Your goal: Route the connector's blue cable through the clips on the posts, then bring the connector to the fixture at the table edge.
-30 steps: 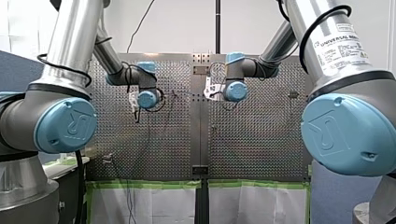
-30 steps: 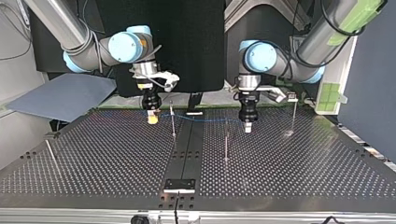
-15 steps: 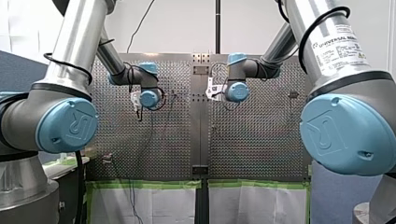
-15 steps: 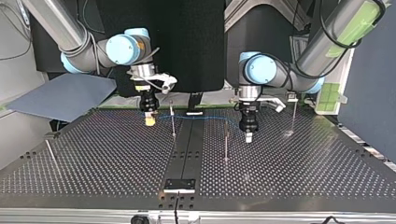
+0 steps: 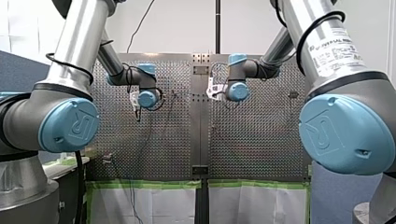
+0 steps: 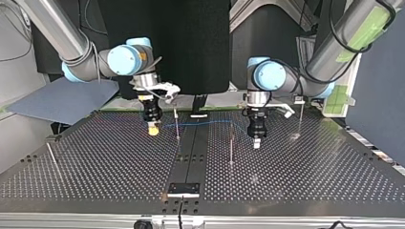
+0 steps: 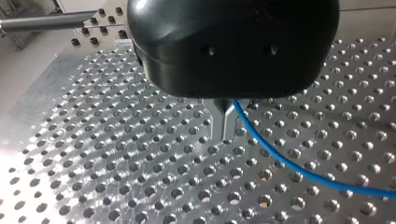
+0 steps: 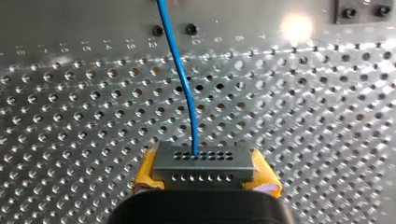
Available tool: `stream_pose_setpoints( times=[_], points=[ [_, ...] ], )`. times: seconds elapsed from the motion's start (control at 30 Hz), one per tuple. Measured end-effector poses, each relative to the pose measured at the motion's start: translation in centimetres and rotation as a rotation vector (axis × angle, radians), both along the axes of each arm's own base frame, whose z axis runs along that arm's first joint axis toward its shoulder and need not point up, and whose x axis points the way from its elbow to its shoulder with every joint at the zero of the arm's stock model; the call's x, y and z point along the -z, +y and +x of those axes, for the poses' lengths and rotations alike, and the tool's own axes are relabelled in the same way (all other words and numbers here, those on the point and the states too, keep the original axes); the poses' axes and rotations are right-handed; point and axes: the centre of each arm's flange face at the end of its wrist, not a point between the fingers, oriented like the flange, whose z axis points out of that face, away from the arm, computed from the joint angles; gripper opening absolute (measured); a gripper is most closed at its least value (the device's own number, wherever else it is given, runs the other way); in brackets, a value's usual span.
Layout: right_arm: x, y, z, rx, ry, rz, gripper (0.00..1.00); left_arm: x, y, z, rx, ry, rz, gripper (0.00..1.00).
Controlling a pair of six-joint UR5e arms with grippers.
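**Cable strung gripper to gripper, fixture waiting at lower centre**

In the top view, my right gripper (image 6: 153, 129) sits left of centre with its yellow pads clamped on the connector (image 8: 204, 163). The cable (image 6: 205, 123) leaves the connector's face straight ahead. Right of centre, my left gripper (image 6: 256, 142) has its metal fingers pinched narrow on that same cable, further along its run.

So the line's long axis lies across the frame, left to right, with a slight sag. It passes near the tops of the two middle posts (image 6: 176, 125), but whether it is actually clipped in is too fine to tell.

The fixture (image 6: 183, 189) is at lower centre on the table's near edge, well apart from both grippers and square-on to the cable's run. The right arm, which carries the connector, looks marginally the nearer.

The table (image 6: 296, 176) is glossy perforated plate, and it is open from the posts to the fixture. The risk I see is the right-hand post (image 6: 231, 143), just beside the left gripper, catching the slack.
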Motion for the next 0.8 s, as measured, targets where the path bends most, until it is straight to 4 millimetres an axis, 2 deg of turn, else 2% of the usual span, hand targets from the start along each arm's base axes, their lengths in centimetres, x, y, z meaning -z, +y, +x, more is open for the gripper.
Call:
stream_pose_setpoints(
  times=[0.13, 0.3, 0.5, 0.8],
  points=[
    [0.6, -1.0, 0.7, -0.004, 0.006, -0.003, 0.00, 0.1, 0.1, 0.7, -0.002, 0.007, 0.002, 0.00],
    [0.1, -2.2, 0.9, -0.005, -0.005, -0.022, 0.00, 0.7, 0.0, 1.8, 0.001, 0.030, 0.008, 0.00],
    [-0.6, -3.8, 0.3, 0.005, -0.014, -0.037, 0.00, 0.0, 0.0, 2.8, -0.004, 0.026, 0.006, 0.00],
    [-0.6, -5.3, -0.7, 0.015, -0.014, -0.041, 0.00, -0.8, 0.4, 3.5, -0.014, 0.023, 0.005, 0.00]
  ],
)
